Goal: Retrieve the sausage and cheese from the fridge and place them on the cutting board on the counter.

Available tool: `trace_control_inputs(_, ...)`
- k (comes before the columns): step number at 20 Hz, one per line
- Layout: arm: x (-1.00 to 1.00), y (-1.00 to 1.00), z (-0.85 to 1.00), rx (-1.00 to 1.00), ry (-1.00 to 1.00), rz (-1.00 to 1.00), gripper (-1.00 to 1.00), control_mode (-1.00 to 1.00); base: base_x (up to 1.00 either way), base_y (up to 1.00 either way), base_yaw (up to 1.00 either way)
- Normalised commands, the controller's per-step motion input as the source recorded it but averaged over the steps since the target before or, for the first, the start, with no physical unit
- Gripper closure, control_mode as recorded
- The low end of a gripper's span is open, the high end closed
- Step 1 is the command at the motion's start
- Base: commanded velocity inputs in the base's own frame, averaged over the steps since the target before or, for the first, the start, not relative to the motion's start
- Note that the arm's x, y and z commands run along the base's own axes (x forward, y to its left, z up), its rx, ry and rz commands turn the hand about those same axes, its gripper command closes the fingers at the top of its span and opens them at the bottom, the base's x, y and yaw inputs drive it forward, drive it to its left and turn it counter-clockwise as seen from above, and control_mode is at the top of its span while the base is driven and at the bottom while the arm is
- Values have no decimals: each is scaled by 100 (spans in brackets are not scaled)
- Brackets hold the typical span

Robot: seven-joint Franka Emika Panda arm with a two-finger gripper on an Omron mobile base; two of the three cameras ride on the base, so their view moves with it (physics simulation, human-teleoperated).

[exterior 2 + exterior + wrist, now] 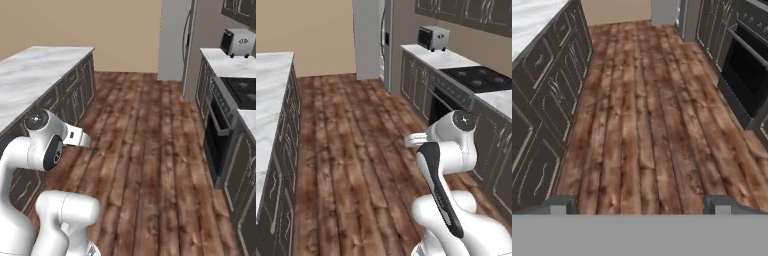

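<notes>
The fridge (372, 40) stands open at the top centre of the left base view, well apart from the robot. Jaws are apart, holding nothing. Drive straight down the wooden floor (647, 115), stopping square to the doors, within handle reach.

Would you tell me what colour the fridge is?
Grey: the fridge shows best in the left base view.

A home kitchen: white marble worktop (431, 56) over dark carved cabinets, a tall grey fridge (373, 40), a silver toaster (433, 38), a black hob (481, 78) above an oven, and brown wooden plank flooring (647, 115).
</notes>
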Motion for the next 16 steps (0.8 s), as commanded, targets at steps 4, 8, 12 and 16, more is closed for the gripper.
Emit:
trace_control_inputs(4,0,0,0,0,0,0,-100,100,100,34,-5)
trace_control_inputs(8,0,0,0,0,0,0,-100,100,100,31,-5)
trace_control_inputs(12,0,0,0,0,0,0,-100,100,100,24,-3)
trace_control_inputs(16,0,0,0,0,0,0,-100,100,100,18,-2)
